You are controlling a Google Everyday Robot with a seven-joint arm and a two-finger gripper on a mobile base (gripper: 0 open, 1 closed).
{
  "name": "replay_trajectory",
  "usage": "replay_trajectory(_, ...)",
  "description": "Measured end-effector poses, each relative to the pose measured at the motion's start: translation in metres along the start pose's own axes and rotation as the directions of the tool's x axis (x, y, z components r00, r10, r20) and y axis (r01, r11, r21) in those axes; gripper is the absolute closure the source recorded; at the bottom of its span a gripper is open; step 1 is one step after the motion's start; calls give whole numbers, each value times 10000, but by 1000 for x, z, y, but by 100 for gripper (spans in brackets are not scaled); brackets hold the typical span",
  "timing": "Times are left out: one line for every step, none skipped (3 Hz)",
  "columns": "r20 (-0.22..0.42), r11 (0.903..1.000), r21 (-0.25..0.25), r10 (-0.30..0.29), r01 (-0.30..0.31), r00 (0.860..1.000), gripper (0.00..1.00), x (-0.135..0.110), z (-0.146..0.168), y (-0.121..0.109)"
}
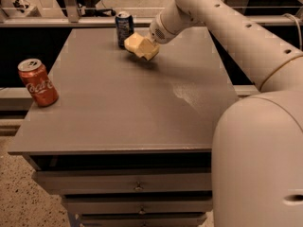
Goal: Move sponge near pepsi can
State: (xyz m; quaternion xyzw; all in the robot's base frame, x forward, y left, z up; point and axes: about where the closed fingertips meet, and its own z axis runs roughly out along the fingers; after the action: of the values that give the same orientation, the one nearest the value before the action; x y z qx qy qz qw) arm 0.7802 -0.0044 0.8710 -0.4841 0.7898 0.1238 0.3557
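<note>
The pale yellow sponge (140, 46) hangs a little above the grey table (128, 108), just right of the dark blue pepsi can (124, 28), which stands upright near the table's far edge. My gripper (147, 45) reaches in from the right on the white arm and is opening around the sponge, which hides most of the fingers. A shadow lies on the table under the sponge.
A red Coca-Cola can (39, 82) stands upright near the table's left edge. The white arm (227, 27) crosses above the table's far right corner, and the robot's body (260, 164) fills the lower right. Drawers sit below the table top.
</note>
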Motion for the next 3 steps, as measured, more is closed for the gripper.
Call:
replay_trajectory(-49,9999,82,88,-88,9999,38,-1,5,-8)
replay_trajectory(-59,9998,171,144,-143,9999,13,-2,8,-15)
replay_trajectory(-17,9995,268,191,-190,9998,0,-5,10,-21)
